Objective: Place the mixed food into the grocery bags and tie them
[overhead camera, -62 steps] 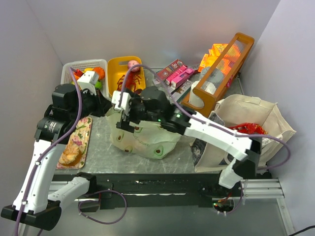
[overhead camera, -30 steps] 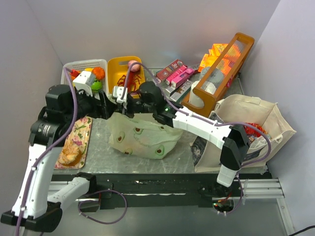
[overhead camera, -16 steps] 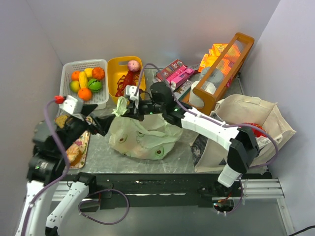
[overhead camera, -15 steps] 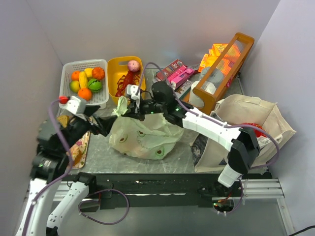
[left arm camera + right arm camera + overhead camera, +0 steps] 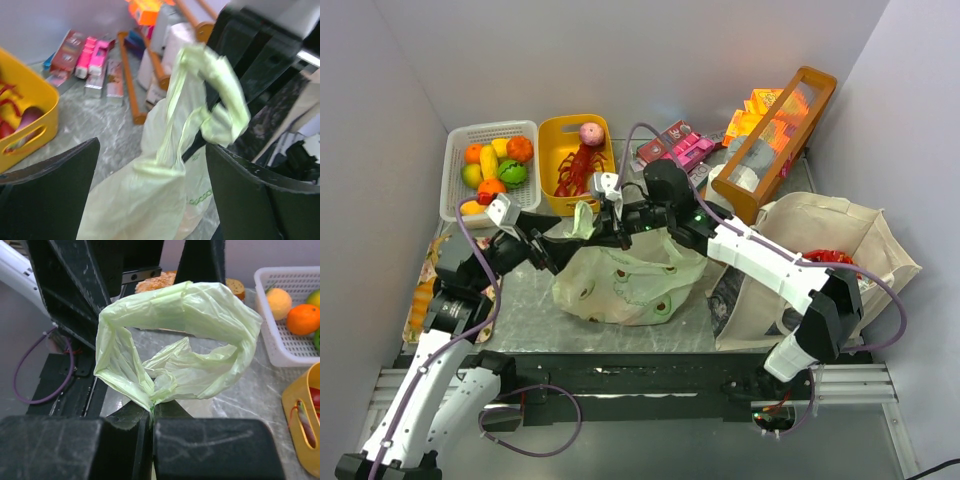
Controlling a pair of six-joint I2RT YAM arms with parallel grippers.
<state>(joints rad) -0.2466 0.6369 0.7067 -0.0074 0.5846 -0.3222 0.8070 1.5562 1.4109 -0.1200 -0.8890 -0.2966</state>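
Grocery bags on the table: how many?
2: a thin pale green plastic bag at centre, its handle pinched by the right gripper; a beige canvas tote at right. No others visible.

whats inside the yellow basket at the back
A red toy lobster lies lengthwise in the yellow basket, with a pink round toy at its far end. Anything beneath those two is covered and cannot be seen.
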